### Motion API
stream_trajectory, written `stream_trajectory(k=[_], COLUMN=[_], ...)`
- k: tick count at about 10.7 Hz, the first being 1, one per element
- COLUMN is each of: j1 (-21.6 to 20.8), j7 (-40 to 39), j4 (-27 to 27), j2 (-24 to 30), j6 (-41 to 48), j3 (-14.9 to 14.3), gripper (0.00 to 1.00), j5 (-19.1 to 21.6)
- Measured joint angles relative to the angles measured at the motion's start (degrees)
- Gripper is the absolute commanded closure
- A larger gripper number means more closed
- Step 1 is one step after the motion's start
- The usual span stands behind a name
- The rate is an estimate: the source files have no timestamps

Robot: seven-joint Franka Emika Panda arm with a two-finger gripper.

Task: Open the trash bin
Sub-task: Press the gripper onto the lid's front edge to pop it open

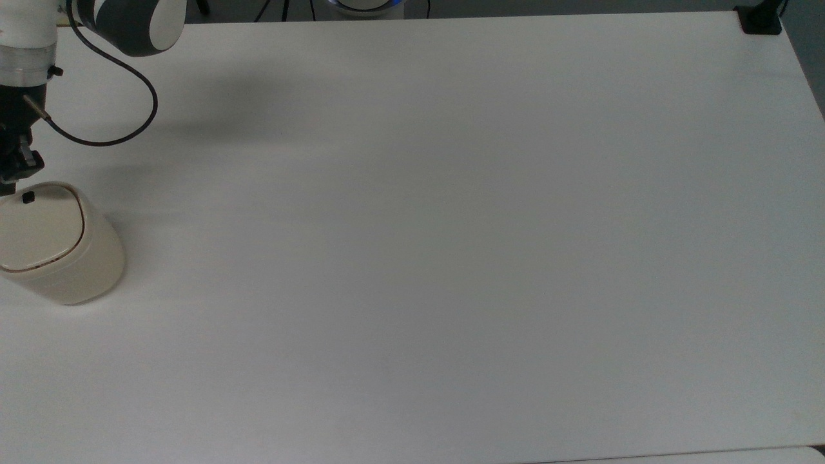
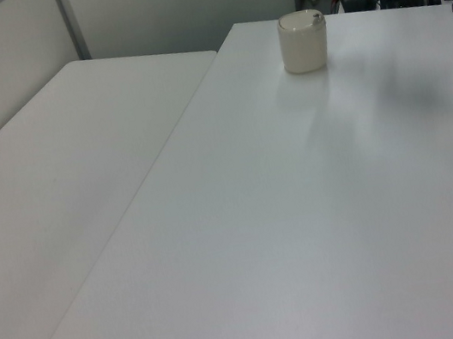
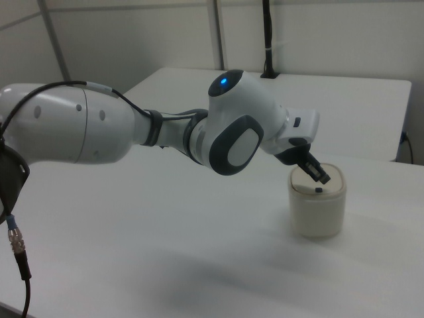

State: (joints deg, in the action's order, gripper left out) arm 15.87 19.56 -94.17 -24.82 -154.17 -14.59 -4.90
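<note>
The trash bin is a small cream-white tub at the top view's left edge, its flat lid down, with a thin dark seam around it. A small black button sits near the lid's far edge. My gripper hangs just beyond that edge, fingers shut with nothing between them. In the right view the gripper points down at a slant, its tip a little above the button on the trash bin. The left view has the trash bin at the table's far end.
The white table spreads wide to the top view's right of the bin. A black cable loops from the arm's wrist. A black post base stands at the far right corner. A second white table adjoins in the left view.
</note>
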Motion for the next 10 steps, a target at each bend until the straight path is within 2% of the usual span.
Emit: stream_trajectory(k=[10], j1=[-0.2], j7=[0.3], j4=[-1.2], j2=[-0.4], j6=[-1.7], j3=[0.0], gripper=[1.0], j5=[0.2])
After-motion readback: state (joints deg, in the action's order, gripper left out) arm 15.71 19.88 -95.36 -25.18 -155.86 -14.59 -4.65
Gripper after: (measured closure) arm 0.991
